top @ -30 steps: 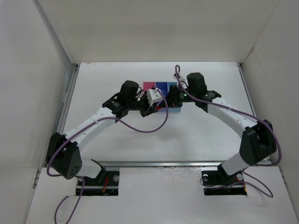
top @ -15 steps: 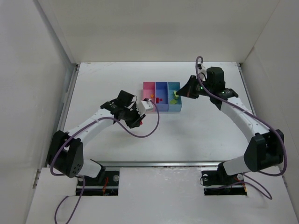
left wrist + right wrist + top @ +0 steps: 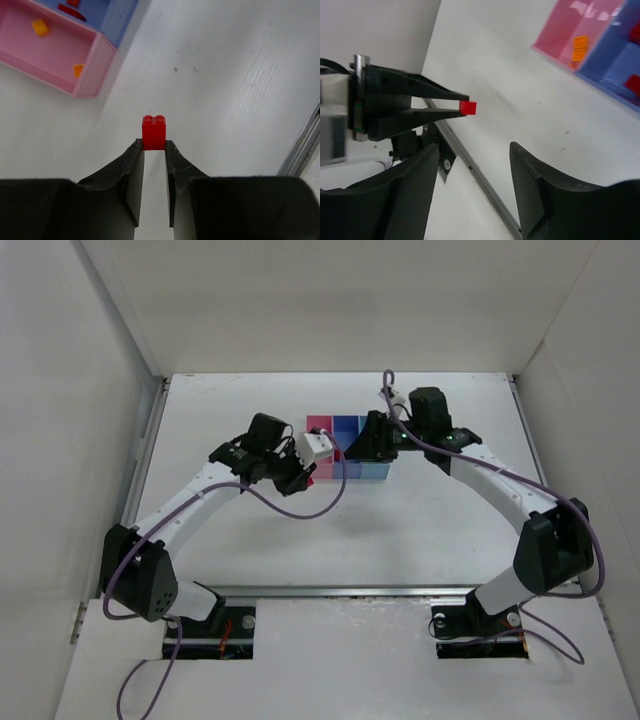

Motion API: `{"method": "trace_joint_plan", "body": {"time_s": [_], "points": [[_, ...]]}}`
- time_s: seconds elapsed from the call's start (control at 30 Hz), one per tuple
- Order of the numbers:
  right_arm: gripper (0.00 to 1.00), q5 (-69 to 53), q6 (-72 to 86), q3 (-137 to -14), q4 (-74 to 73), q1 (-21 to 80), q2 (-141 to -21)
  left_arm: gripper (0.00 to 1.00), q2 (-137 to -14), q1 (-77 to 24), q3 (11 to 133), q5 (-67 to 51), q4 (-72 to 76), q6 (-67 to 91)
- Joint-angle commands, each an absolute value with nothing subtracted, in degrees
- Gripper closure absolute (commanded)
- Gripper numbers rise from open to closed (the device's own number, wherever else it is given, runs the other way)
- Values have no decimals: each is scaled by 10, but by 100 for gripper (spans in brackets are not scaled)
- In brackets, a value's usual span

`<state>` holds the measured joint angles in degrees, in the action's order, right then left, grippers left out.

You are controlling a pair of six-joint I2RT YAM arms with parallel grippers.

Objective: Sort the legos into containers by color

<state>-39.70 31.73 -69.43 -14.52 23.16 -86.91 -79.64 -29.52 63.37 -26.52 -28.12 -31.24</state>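
Observation:
My left gripper (image 3: pixel 153 145) is shut on a small red lego (image 3: pixel 153 132), held in the air above the white table, a little in front of the pink container (image 3: pixel 92 65). Two orange legos (image 3: pixel 40 26) lie in that pink bin, and red ones (image 3: pixel 70 9) lie in the blue bin (image 3: pixel 122 20) beside it. In the top view the left gripper (image 3: pixel 298 478) hangs by the tray's front left corner. My right gripper (image 3: pixel 368 442) hovers over the cyan end, hiding it. In the right wrist view my right gripper (image 3: pixel 475 155) is open and empty, facing the red lego (image 3: pixel 468 107).
A metal rail (image 3: pixel 340 590) runs along the table's near edge, and it also shows as a rail (image 3: pixel 302 145) in the left wrist view. White walls (image 3: pixel 120 360) enclose the table on three sides. Purple cables (image 3: pixel 300 512) trail from both arms.
The right gripper swung out to the right of the tray, then came back over its cyan end and opened. The left gripper, still shut on the red lego, came down toward the tray's pink end.

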Motion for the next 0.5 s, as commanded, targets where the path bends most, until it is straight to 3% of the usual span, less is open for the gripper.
{"method": "trace_joint_plan", "body": {"time_s": [0.0,0.47], "points": [[36,-422,329,-740,-120,255,-881,100,-765,-297,688,-298,-286,-303],[36,-431,356,-781,-108,306,-917,100,-765,-316,750,-316,-291,-292]]}}
